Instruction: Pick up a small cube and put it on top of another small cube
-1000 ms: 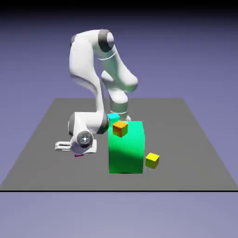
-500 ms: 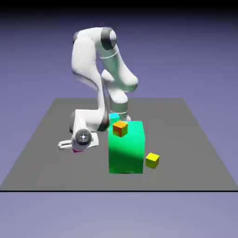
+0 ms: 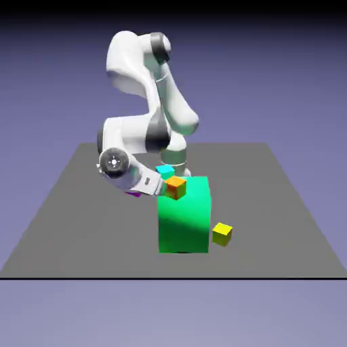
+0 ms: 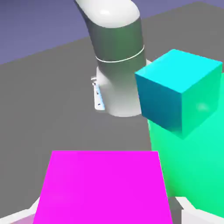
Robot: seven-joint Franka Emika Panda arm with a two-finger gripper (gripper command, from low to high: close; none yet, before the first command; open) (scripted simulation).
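Gripping the magenta cube (image 4: 105, 188), gripper (image 4: 107, 214) closed on its sides, near the cyan cube (image 4: 179, 89) and green block (image 3: 184, 220).

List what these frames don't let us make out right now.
- Magenta cube, hand view: lower part cut off by the bottom edge.
- Magenta cube, exterior view: mostly hidden behind the arm's wrist.
- Pincer fingertips, exterior view: hidden behind the hand.
- Cyan cube, exterior view: lower part hidden by the orange cube and green block.
- Green block, hand view: cut off by the right edge.
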